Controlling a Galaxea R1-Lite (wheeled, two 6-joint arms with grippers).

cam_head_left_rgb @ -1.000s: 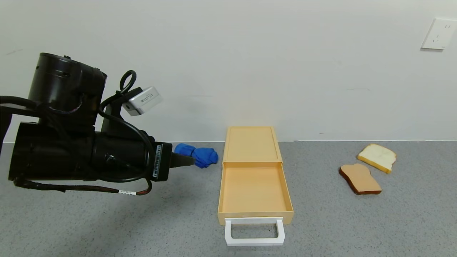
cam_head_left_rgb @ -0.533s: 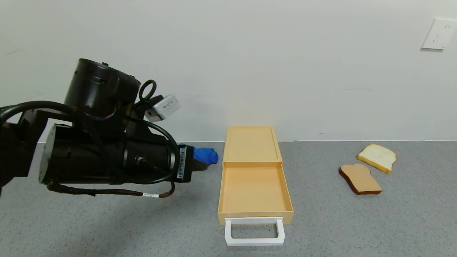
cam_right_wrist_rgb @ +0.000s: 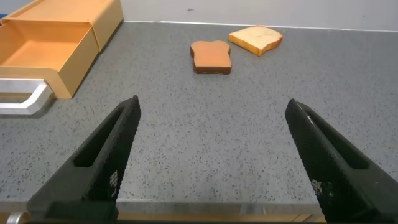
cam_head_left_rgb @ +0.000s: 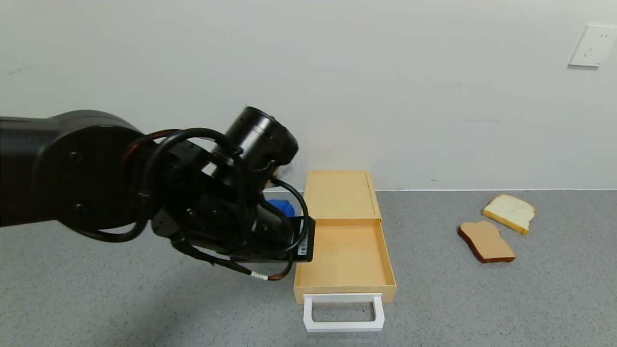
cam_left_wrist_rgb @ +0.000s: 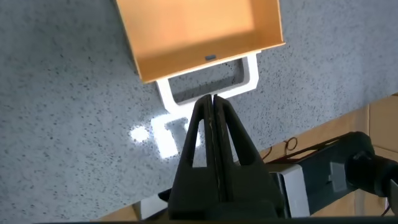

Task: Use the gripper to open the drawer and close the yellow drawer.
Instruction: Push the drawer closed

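Observation:
The yellow drawer (cam_head_left_rgb: 340,193) stands against the back wall with its tray (cam_head_left_rgb: 342,255) pulled out toward me and its white loop handle (cam_head_left_rgb: 343,313) at the front. My left arm's wrist (cam_head_left_rgb: 270,226) hangs beside the tray's left wall, and its fingers are hidden in the head view. In the left wrist view my left gripper (cam_left_wrist_rgb: 211,99) is shut and empty, its tip above the white handle (cam_left_wrist_rgb: 249,71) in front of the open tray (cam_left_wrist_rgb: 199,31). My right gripper (cam_right_wrist_rgb: 211,155) is open and empty, well above the table, right of the drawer (cam_right_wrist_rgb: 43,50).
A blue cloth (cam_head_left_rgb: 284,207) lies left of the drawer, mostly behind my left arm. A brown bread slice (cam_head_left_rgb: 486,241) and a pale one (cam_head_left_rgb: 510,212) lie at the right, also in the right wrist view (cam_right_wrist_rgb: 211,56). A wall socket (cam_head_left_rgb: 592,46) is at the upper right.
My left arm has swung right from beside the blue cloth to the drawer's left side and turned its wrist. The drawer and bread have not moved.

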